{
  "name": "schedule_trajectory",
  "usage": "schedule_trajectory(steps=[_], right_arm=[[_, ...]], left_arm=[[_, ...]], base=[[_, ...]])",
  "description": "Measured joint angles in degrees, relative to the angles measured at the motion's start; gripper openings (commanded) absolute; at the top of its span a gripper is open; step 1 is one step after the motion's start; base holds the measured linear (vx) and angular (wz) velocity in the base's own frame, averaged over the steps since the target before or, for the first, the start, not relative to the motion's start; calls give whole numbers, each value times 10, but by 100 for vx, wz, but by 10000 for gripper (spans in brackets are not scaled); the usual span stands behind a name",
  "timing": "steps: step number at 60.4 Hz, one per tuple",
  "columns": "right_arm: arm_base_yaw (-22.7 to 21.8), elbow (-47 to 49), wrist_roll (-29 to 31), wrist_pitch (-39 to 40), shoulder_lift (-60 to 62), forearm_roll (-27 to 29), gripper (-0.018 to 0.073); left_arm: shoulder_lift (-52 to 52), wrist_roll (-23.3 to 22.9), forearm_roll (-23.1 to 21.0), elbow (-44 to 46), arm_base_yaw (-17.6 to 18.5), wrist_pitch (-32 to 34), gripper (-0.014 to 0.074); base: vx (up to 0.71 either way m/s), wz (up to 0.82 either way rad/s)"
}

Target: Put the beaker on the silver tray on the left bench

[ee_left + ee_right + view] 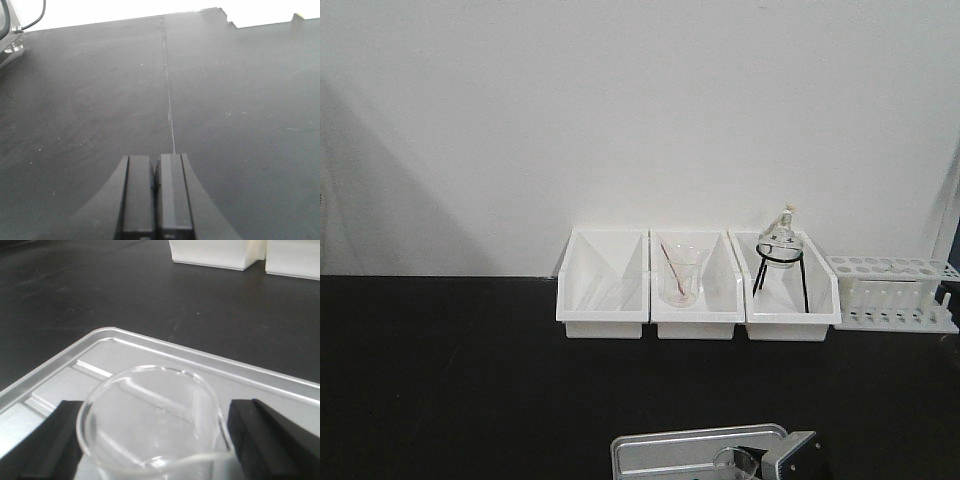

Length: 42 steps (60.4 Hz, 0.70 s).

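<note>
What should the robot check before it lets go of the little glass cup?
1. Beaker above the silver tray: ok.
2. Beaker upright: ok.
3. Beaker bottom resting on the tray: cannot tell, hidden below the picture.
4. Right gripper fingers on both sides of the beaker: ok; whether they touch the glass: cannot tell.
5. Left gripper shut, over bare bench, out of the way: ok.
</note>
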<state>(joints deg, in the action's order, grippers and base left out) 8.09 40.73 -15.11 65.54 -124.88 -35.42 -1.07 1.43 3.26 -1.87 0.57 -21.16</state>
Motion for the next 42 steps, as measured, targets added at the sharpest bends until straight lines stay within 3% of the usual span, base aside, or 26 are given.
schedule_trajectory(steps=[14, 23, 32, 39, 42], right_arm=[[0, -1, 0, -7, 58, -1, 638], [0, -3, -10, -6, 137, -3, 567], [0, -3, -90, -48, 238, -10, 313], [0, -5, -204, -186, 350, -39, 13], [0, -6, -259, -267, 404, -71, -17]], left_arm=[[0, 0, 0, 0, 0, 0, 1], [0, 0, 0, 0, 0, 0, 1], [0, 0, 0, 0, 0, 0, 1], [0, 0, 0, 0, 0, 0, 1], [0, 0, 0, 0, 0, 0, 1]], base=[[0, 0], [0, 0], [0, 0], [0, 0], [0, 0]])
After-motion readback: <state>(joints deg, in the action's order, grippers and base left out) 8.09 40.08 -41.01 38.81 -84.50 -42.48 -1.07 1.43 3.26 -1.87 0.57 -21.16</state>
